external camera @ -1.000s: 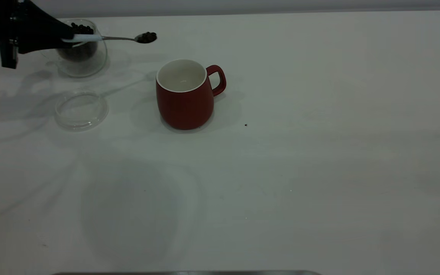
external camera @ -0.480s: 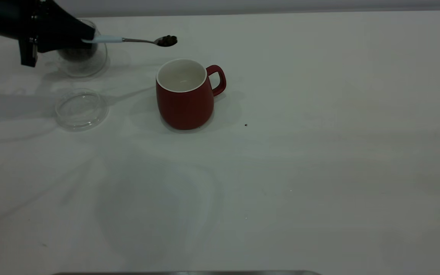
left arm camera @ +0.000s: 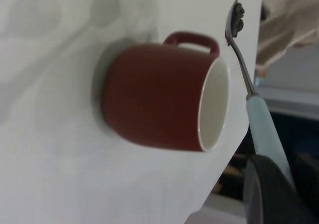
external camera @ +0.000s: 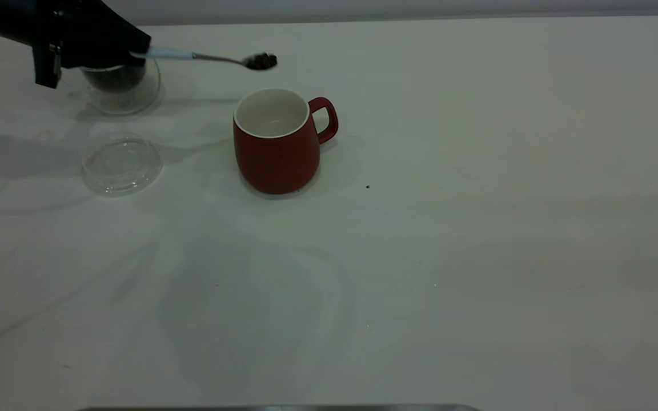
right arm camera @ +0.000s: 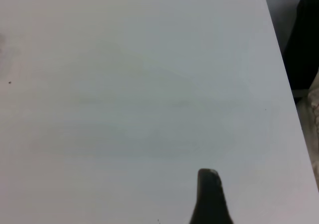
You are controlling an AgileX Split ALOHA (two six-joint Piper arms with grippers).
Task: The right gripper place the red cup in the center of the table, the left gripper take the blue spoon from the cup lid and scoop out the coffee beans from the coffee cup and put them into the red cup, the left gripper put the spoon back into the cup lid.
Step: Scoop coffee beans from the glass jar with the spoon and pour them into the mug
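The red cup [external camera: 276, 148] stands upright and empty on the table [external camera: 477, 240], a little left of centre; it also shows in the left wrist view [left arm camera: 159, 97]. My left gripper [external camera: 135, 48] is shut on the pale handle of the blue spoon [external camera: 163, 53], in the air over the clear coffee cup [external camera: 117, 85]. The spoon's bowl carries coffee beans [external camera: 261, 60] and hovers just behind the red cup's rim; these beans also show in the left wrist view [left arm camera: 237, 21]. The cup lid [external camera: 121, 164] lies empty in front of the coffee cup. My right gripper [right arm camera: 209, 194] hangs over bare table.
A single dark speck [external camera: 368, 186] lies on the table to the right of the red cup. The table's far edge runs just behind the coffee cup. A dark strip shows along the table's near edge [external camera: 277, 407].
My left gripper has moved to the right with the loaded spoon, from over the coffee cup toward the red cup. The cups and lid have not moved.
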